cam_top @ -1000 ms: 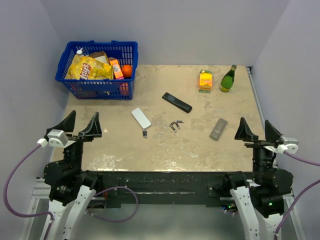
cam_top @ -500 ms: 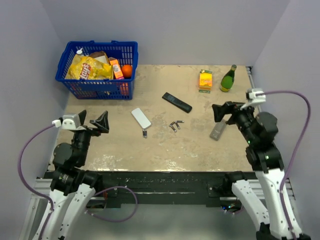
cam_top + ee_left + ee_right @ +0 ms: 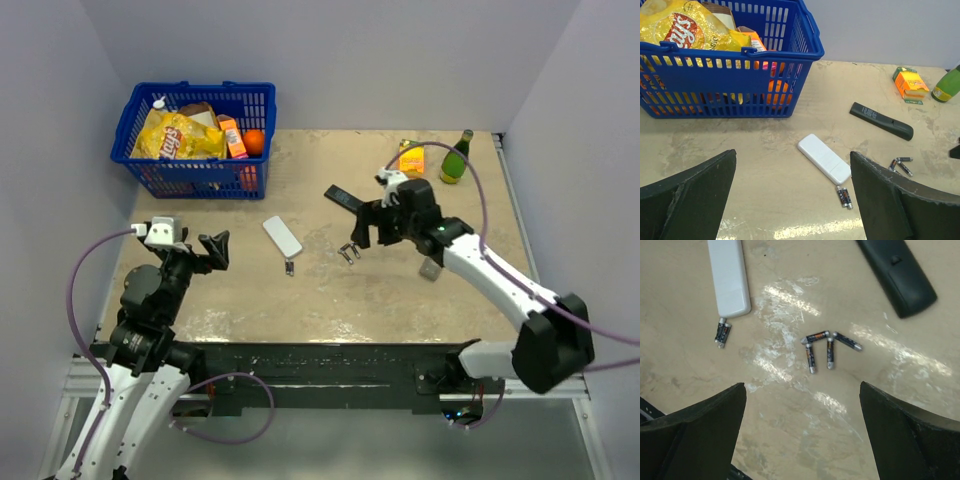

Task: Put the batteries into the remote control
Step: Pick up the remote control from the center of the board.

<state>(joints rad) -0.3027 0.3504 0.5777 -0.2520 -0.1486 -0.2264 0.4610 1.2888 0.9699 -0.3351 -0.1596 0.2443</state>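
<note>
Top view: nothing appeared loaded yet; batteries [image 3: 350, 250] lay loose on the table [image 3: 300, 300] between white remote [image 3: 282, 237] and black remote [image 3: 340, 196]; right gripper [image 3: 370, 232] gaped wide over them, left gripper [image 3: 195, 252] wide, well apart. Left wrist: yellow bag [image 3: 680, 30] showed a partly legible red logo. Right wrist: battery print illegible

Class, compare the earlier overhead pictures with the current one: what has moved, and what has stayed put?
The right end effector swung from the near right corner out over the table and now hangs open above the batteries. The left end effector shifted slightly toward the table's middle, open too. Nothing was grasped or released. Batteries, white remote, black remote and basket stayed where they were.
</note>
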